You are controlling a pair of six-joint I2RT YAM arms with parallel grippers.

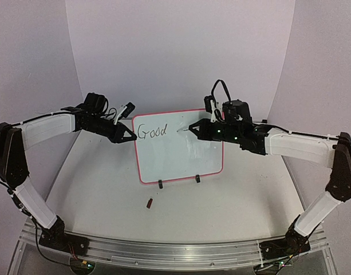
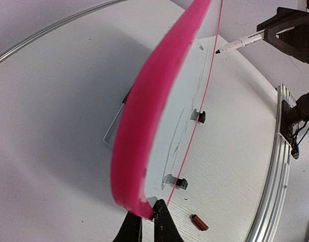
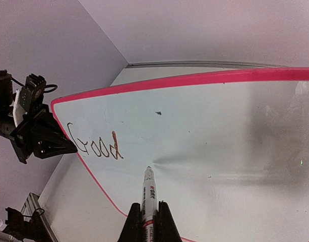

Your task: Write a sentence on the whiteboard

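Two arm bases, bolted to a metal rail at the near edge of the white table. Just beyond, left of centre, one small red-brown cap, lying loose on the tabletop, near the left clip foot but apart from it.

Farther in, two black clip feet, gripping the bottom edge of the whiteboard. Whiteboard at mid-table, standing upright on those feet, face turned to the near side, with a pink-red frame all round.

Left gripper at the upper part of the board's left edge, fingers drawn together on the pink frame and clamped onto it, as seen from the left wrist.

Sentence in the board's upper left, only one word of it so far: "Good", in reddish-brown handwriting. Up and right of that word, a tiny dark speck.

Right gripper reaching in from the right at about the same height, closed tight around a white marker. Marker tip pointing left, at the board just right of the "d"; touching or barely off, cannot tell.

Farthest back, flat pale lilac walls.
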